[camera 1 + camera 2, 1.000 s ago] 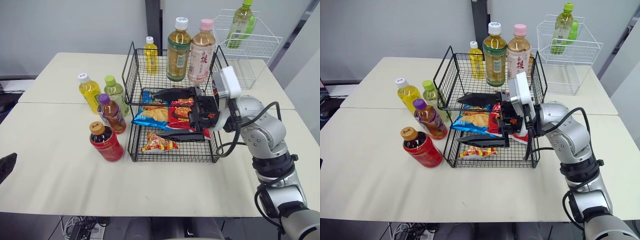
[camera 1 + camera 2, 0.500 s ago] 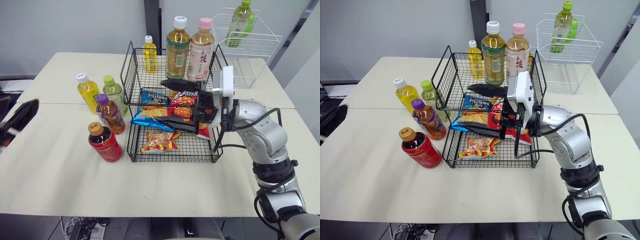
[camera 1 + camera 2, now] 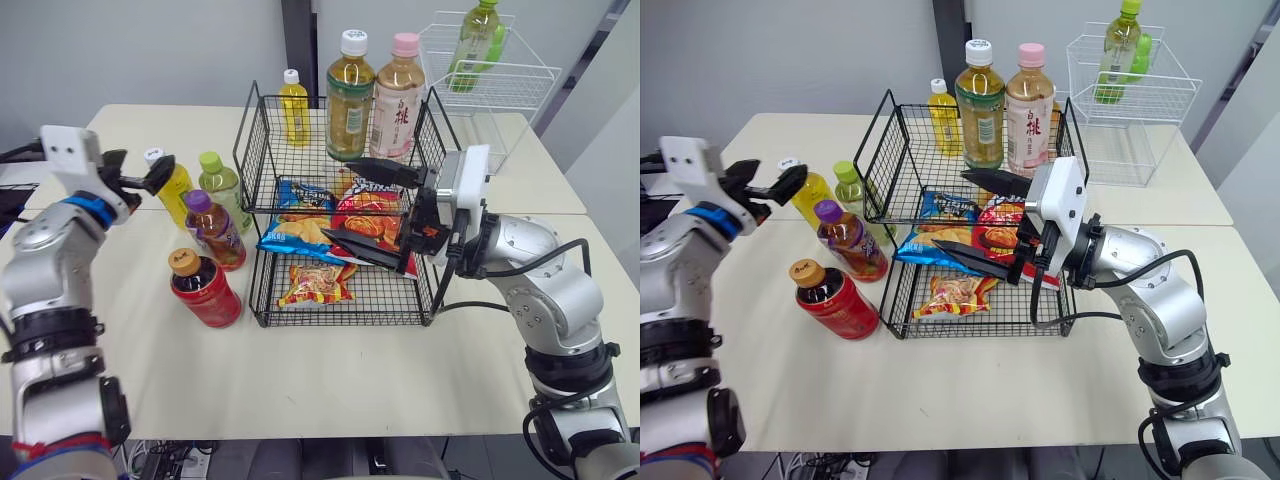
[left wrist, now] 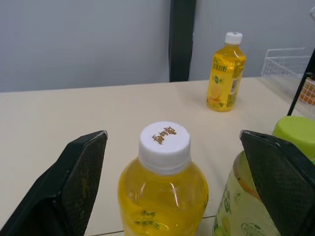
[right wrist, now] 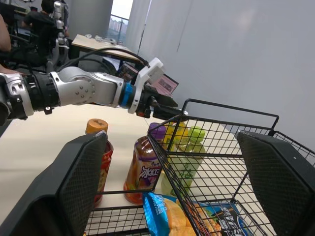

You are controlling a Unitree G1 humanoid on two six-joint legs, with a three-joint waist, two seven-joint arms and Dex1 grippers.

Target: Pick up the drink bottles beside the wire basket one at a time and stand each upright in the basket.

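Note:
Beside the black wire basket (image 3: 340,322), on its left, stand a yellow bottle (image 3: 180,196) with a white cap, a green-capped bottle (image 3: 224,186), a purple-capped bottle (image 3: 210,230) and a red bottle (image 3: 202,294). My left gripper (image 3: 140,172) is open, its fingers pointing at the yellow bottle's cap (image 4: 164,140) without touching it. My right gripper (image 3: 335,197) is open and holds nothing, pointing left over the basket's front. Two tall bottles, one white-capped (image 3: 350,88) and one pink-capped (image 3: 398,92), stand upright at the back of the upper tier.
Snack bags (image 3: 310,228) lie in the lower basket tier. A small yellow bottle (image 3: 293,108) stands on the table behind the basket. A white wire rack (image 3: 495,85) with a green bottle (image 3: 470,35) sits at the back right. Bare table lies in front of the basket.
My left arm has come up from the lower left and brought its open fingers near the yellow bottle's cap. My right gripper has drawn back a little to the right.

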